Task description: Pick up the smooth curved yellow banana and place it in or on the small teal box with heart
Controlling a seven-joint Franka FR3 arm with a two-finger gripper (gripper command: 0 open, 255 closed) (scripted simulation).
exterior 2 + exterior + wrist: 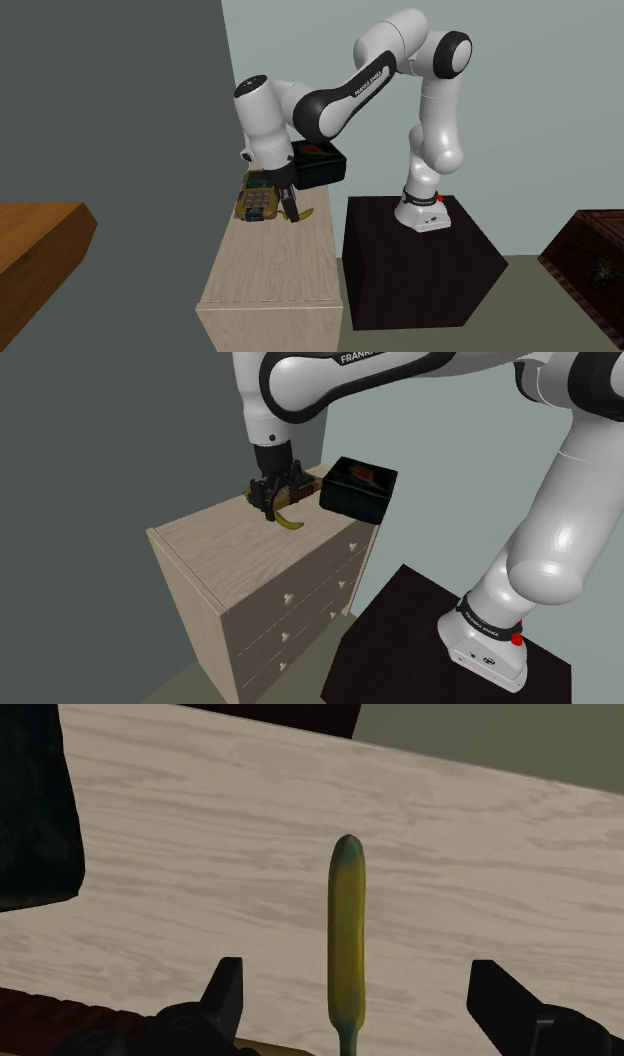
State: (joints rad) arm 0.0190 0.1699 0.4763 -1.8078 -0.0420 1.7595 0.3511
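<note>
- Banana: smooth, slender and slightly curved, with a yellow skin shading to green at the tip. It lies flat on the top of the chest of drawers, near the box and a keypad-like item.
- Gripper: all black, positioned directly over the banana. The jaws are released and stand well apart, one on each side of the fruit, and neither touches it.
- Box: dark teal, low and rectangular, with a red mark on its lid. It rests at the far corner of the chest top, near the banana.
- Keypad-like item: flat and yellowish, with rows of small buttons. It lies just beside the gripper.
- Chest of drawers: pale wood with visible grain and small round drawer knobs.
- Stand: a plain black box beside the chest.
</note>
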